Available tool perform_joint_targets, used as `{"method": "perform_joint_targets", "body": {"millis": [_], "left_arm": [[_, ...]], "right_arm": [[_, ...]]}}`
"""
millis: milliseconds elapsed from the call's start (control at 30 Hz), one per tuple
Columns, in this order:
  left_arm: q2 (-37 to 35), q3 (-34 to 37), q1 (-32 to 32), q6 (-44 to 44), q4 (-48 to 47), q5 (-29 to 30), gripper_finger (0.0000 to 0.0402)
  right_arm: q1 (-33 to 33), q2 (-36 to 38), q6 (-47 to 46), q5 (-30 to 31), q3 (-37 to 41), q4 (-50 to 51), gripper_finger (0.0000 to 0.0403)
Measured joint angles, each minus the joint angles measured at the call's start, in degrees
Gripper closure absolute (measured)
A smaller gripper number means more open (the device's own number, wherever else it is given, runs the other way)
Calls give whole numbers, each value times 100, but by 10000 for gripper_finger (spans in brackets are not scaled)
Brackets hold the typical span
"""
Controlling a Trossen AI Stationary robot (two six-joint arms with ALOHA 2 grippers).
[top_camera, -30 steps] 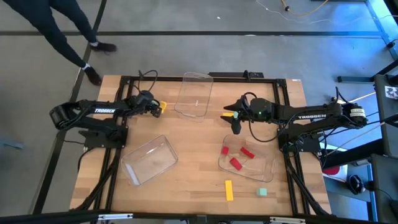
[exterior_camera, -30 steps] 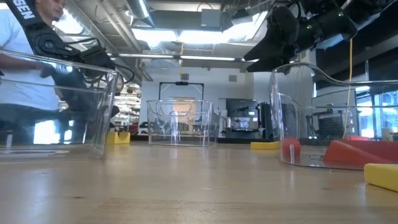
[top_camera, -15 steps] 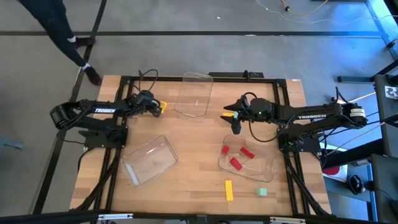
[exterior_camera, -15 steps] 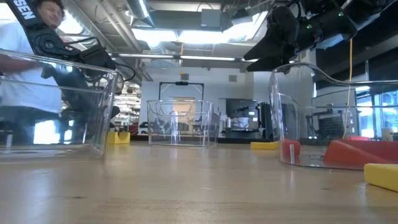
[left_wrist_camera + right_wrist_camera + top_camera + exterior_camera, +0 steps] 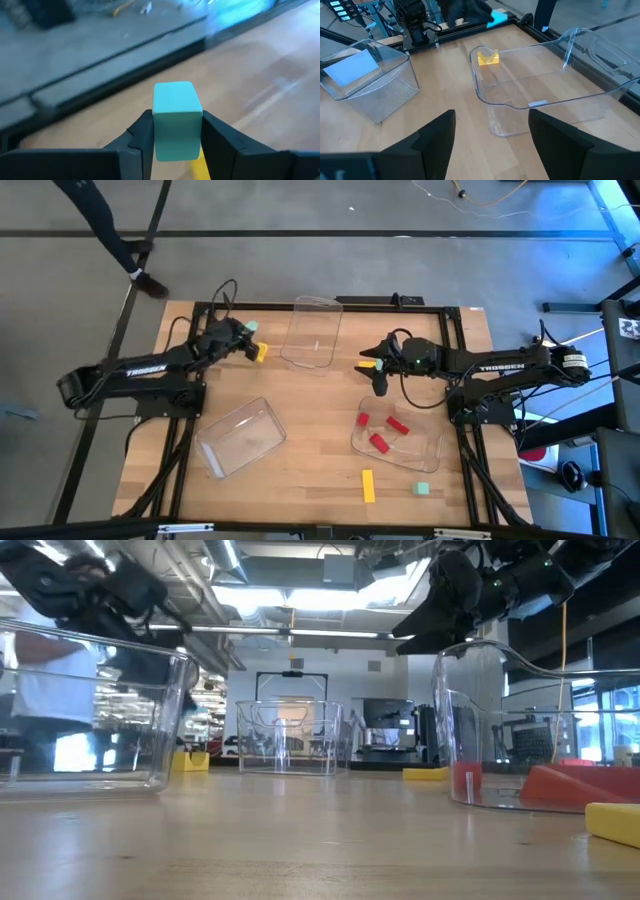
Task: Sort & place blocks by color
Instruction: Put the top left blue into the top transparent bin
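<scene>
My left gripper (image 5: 245, 334) hangs over the table's far left part, shut on a mint green block (image 5: 175, 117). Just below it a yellow block (image 5: 259, 352) rests on the wood. My right gripper (image 5: 380, 378) hovers open right of centre, between the far clear tray (image 5: 313, 330) and the right clear tray (image 5: 397, 438), which holds three red blocks (image 5: 378, 442). Another yellow block (image 5: 369, 364) lies beside my right gripper. A yellow bar (image 5: 368, 486) and a mint cube (image 5: 422, 490) lie near the front edge. My left gripper pinches the mint green block by two opposite side faces (image 5: 159, 131) between its two fingers (image 5: 142, 140). The fingers slant slightly down toward the table's right side. The block sits upright and is lifted clear of the table, its top above the fingertips.
A third clear tray (image 5: 240, 437) stands tilted at the near left. A black frame rail (image 5: 320, 305) runs along the table's far edge. A person's legs (image 5: 110, 235) move on the floor beyond the far left corner. Bare wood lies in the middle.
My left gripper has risen from the table beside the yellow block and tipped up toward level, carrying the mint green block clear of the wood. The yellow block has stayed where it was. My right arm has kept still.
</scene>
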State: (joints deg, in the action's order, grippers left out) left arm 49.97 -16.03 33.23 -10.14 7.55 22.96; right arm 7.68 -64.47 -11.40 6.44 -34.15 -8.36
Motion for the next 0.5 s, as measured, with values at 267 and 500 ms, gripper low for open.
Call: {"method": "perform_joint_targets", "body": {"millis": [267,500], "left_arm": [[-913,0,-1123,359,865,-776,283],[-812,0,-1883,477,1878,-1970,283]], "right_arm": [[2,0,-6,0,-2,-2,150],[0,0,-43,0,-2,-136,150]]}}
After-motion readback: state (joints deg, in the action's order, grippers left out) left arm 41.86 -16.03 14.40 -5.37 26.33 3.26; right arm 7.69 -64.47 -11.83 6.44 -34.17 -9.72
